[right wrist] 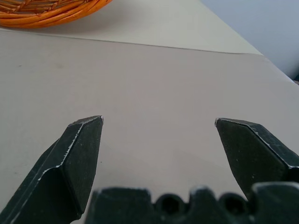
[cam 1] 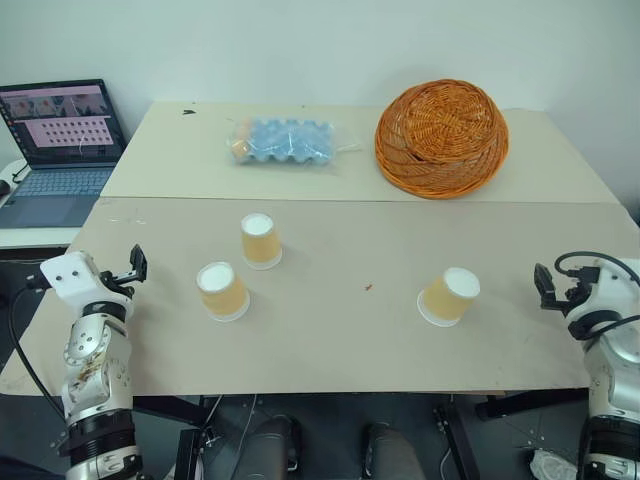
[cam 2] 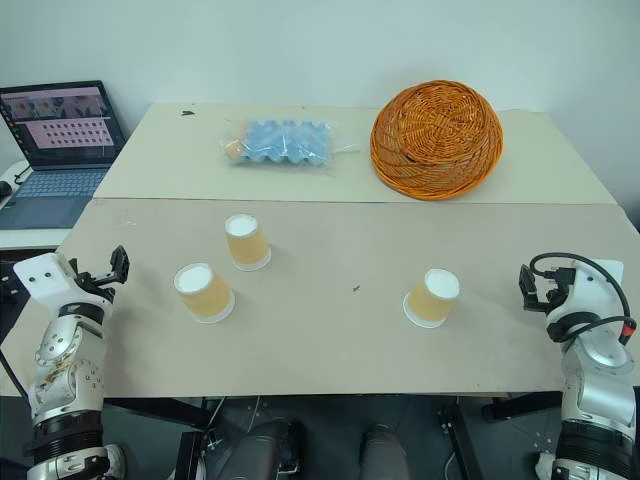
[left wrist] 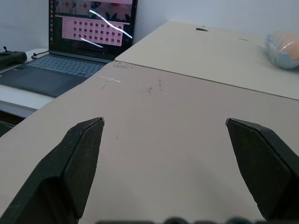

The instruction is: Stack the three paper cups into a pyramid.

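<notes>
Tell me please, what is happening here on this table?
Nothing is being handled yet. Three paper cups stand upside down and apart on the table, two nearer the left end effector, one nearer the right end effector. Both end effectors are open and empty at the table's sides. No pyramid yet.

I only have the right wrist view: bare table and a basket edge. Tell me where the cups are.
Observer: All three cups stand upside down, apart, unstacked. One cup sits nearest the right gripper.
Operator: Give me the other two.
Observer: A near-left cup and a cup behind it, close together, nearer the left gripper.
Operator: Report that gripper's state.
Observer: Open, holding nothing; its fingers frame bare table.
</notes>
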{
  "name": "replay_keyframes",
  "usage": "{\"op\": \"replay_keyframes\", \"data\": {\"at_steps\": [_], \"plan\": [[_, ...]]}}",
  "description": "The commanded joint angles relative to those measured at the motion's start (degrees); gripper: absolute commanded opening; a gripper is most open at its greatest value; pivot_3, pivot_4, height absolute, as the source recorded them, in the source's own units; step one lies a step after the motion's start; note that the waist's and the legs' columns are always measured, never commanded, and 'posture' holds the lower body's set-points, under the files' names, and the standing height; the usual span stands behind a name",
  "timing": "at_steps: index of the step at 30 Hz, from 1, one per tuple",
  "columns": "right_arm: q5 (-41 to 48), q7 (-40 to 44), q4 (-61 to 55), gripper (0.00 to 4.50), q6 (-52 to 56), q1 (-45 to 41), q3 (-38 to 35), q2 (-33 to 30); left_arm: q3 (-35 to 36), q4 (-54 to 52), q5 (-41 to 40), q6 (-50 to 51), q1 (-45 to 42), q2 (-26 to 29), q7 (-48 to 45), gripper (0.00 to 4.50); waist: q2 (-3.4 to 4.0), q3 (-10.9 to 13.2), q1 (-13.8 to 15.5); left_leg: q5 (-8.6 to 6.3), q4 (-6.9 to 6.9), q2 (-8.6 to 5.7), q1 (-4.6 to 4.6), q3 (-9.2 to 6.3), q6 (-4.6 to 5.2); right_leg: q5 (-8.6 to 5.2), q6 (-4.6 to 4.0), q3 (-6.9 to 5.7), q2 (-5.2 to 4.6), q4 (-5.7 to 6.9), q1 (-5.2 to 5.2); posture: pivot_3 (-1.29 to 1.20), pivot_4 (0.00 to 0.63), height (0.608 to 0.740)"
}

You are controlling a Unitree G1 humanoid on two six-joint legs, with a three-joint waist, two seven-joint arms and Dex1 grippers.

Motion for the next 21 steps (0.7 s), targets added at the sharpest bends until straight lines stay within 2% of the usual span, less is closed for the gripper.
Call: {"op": "replay_keyframes", "data": {"at_steps": [1,7,10,13,16,19,21], "plan": [[0.6,-0.5,-1.9,4.5,-1.4,-0.8,-1.6,-0.7,1.2,-0.8,-0.8,-0.8,0.3,0.9,-1.4,4.45,0.0,0.0,0.0,0.0,0.0,0.0,0.0,0.0,0.0,0.0,0.0,0.0,0.0,0.0,0.0,0.0,0.15,0.726],[2.0,-0.2,-2.5,4.5,0.8,-1.8,-2.7,-1.8,0.1,-6.8,-5.7,4.1,2.0,5.4,-11.0,4.45,0.0,0.0,-0.2,0.02,0.0,0.0,0.0,0.01,0.01,0.0,0.0,0.0,0.01,0.0,-0.01,0.0,0.15,0.726],[3.6,3.2,-4.3,4.5,2.8,-2.1,-3.0,-4.8,0.3,-12.4,-7.8,6.8,3.9,9.4,-15.6,4.45,0.02,0.0,-0.3,0.02,0.0,0.01,-0.01,0.0,0.0,0.0,0.0,0.01,0.0,-0.01,-0.02,0.0,0.15,0.726],[12.1,12.5,-10.6,4.5,9.6,-3.4,-5.1,-11.0,2.0,-19.3,-14.3,14.1,5.8,15.6,-21.5,4.45,0.16,0.1,-0.4,-0.03,0.0,0.04,0.0,0.0,-0.07,-0.01,-0.02,0.02,-0.01,0.01,-0.03,0.0,0.15,0.726],[21.1,21.2,-17.1,4.5,17.0,-3.8,-6.7,-17.3,3.0,-22.5,-17.0,17.5,6.0,19.0,-23.3,4.45,0.34,0.0,-0.4,-0.05,0.0,0.08,0.01,-0.01,-0.04,-0.02,-0.03,0.03,-0.03,-0.01,-0.02,0.0,0.15,0.726],[33.7,33.2,-26.1,4.5,24.4,-4.5,-9.2,-25.1,3.2,-25.5,-19.7,20.8,5.2,21.2,-24.2,4.45,0.38,0.1,-0.3,0.0,-0.04,0.14,0.02,-0.03,0.05,-0.04,-0.06,0.0,-0.02,-0.02,0.0,0.0,0.15,0.726],[39.5,36.8,-29.7,4.5,27.6,-5.5,-9.9,-27.7,2.8,-27.0,-21.2,22.2,4.9,21.5,-24.5,4.45,0.37,0.1,-0.3,0.14,-0.03,0.18,0.02,-0.05,0.33,-0.06,-0.09,-0.03,0.0,-0.04,0.02,0.0,0.15,0.726]]}}
